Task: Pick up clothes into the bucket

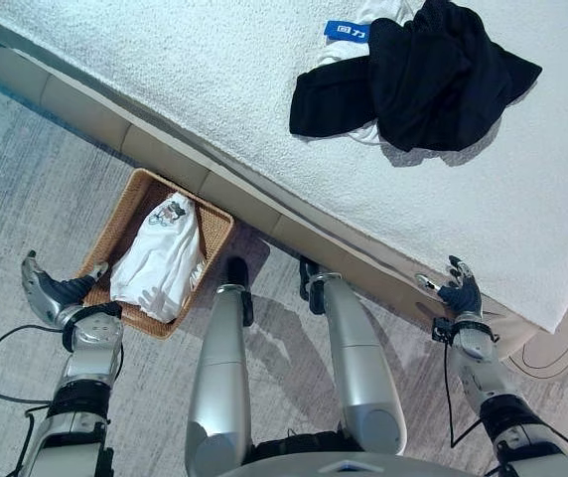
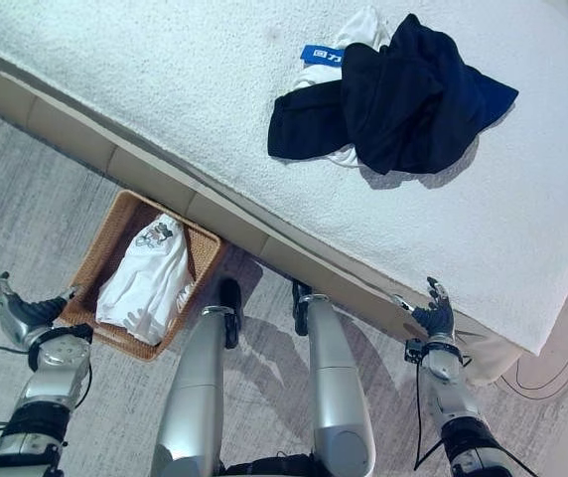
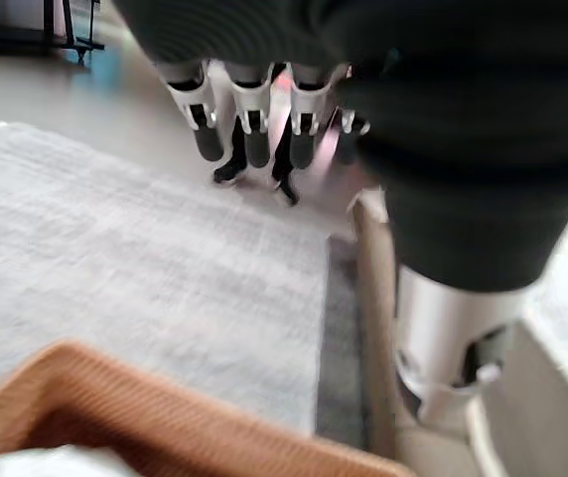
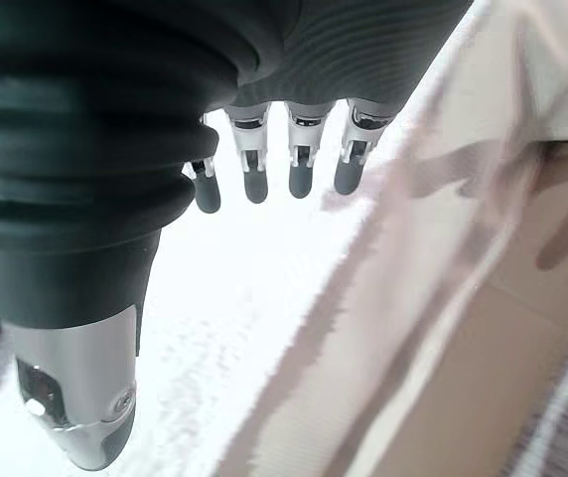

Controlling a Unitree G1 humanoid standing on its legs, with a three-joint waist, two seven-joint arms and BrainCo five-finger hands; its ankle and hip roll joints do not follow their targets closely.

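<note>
1. Step in hand: judged as between garments. One white garment with a dark print [image 1: 157,256] lies inside the rectangular brown woven wicker basket [image 1: 115,234], which stands on the floor against the bed base at about 8 o'clock in the left eye view. A heap of dark navy clothes over a white piece with a blue label [image 1: 418,75] lies on the bed at about 1 o'clock, untouched.

2. Left hand [image 1: 48,289]: empty, fingers straight and apart, held above the floor just beside the basket's outer corner, at about 8 o'clock. Its own wrist view confirms relaxed fingers [image 3: 254,124] with nothing between them and the basket rim below.

3. Right hand [image 1: 460,292]: empty, fingers extended and apart, at the near edge of the bed at about 4 o'clock. Whether it touches the cover cannot be told.

4. Next move, as a judgement: the dark heap lies well apart from both hands, far up the bed. Reaching it calls for leaning or stepping in, then gathering the loose pile so no piece trails.

5. Surface: the white textured bed cover [image 1: 214,89] is soft and flat, over a beige padded bed base [image 1: 175,164].

6. Room: grey mottled carpet [image 1: 26,169] covers the floor; a plain pale stretch with a thin dark cable shows at 4 o'clock.
</note>
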